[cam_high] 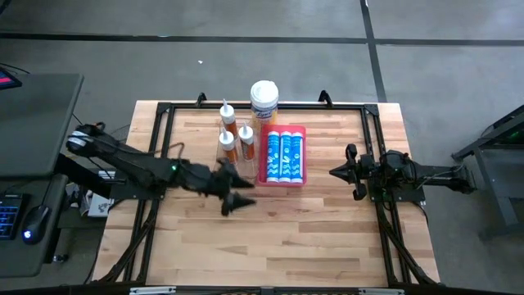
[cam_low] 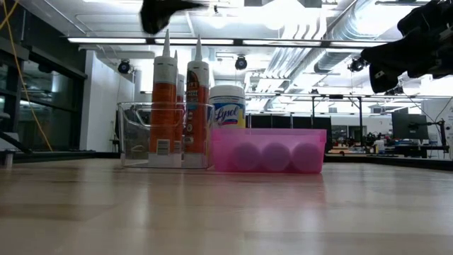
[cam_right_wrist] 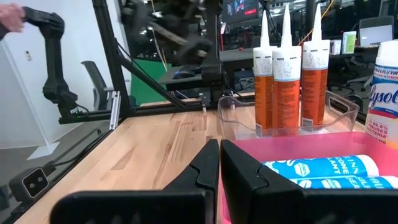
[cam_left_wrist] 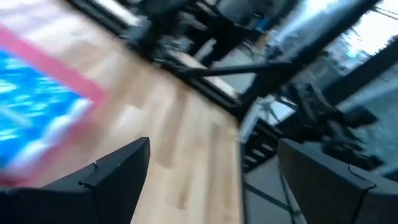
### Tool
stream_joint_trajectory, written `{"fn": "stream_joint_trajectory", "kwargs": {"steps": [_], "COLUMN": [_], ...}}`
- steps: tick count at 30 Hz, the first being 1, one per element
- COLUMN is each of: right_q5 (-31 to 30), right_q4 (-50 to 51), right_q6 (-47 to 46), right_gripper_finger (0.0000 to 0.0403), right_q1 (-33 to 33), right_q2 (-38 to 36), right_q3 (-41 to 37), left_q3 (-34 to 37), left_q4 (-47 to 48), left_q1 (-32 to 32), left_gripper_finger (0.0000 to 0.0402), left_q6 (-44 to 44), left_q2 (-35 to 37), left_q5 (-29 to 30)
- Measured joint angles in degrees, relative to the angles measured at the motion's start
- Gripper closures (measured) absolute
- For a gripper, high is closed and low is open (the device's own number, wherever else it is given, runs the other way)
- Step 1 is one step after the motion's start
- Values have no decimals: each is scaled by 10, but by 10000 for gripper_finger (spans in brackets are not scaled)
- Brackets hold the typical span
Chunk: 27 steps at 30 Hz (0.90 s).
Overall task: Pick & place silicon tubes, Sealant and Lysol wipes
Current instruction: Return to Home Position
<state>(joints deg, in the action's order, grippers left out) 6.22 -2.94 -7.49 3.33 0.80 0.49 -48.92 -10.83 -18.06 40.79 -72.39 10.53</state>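
Standing upright at the desk's (cam_high: 311, 238) far edge, just behind the pink container (cam_low: 269, 134), the Lysol wipes (cam_high: 264, 100) look light, stiff and slick-walled; best gripped mid-body below the lid, I judge. The left pincer (cam_left_wrist: 212, 149) gapes mid-desk; the right pincer (cam_right_wrist: 219, 146), fingers together, waits at right.

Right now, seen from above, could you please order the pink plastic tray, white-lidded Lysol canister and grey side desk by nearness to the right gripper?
1. Pink tray, next to the right gripper.
2. Lysol canister, at the table's far edge.
3. Grey desk, off the table's left side.
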Motion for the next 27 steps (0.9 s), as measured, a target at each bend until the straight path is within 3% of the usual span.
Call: {"fn": "stream_joint_trajectory", "kwargs": {"steps": [12, 27], "right_q5": [0, 0], "right_q4": [2, 2], "right_q6": [0, 0], "right_gripper_finger": [391, 391], "right_q1": [0, 0], "right_q2": [0, 0], "right_q3": [0, 0], "left_q3": [202, 365], "left_q4": [10, 43], "left_q1": [121, 128], "left_gripper_finger": [56, 56], "left_q6": [0, 0], "left_q2": [261, 541], "left_q5": [-5, 9]}}
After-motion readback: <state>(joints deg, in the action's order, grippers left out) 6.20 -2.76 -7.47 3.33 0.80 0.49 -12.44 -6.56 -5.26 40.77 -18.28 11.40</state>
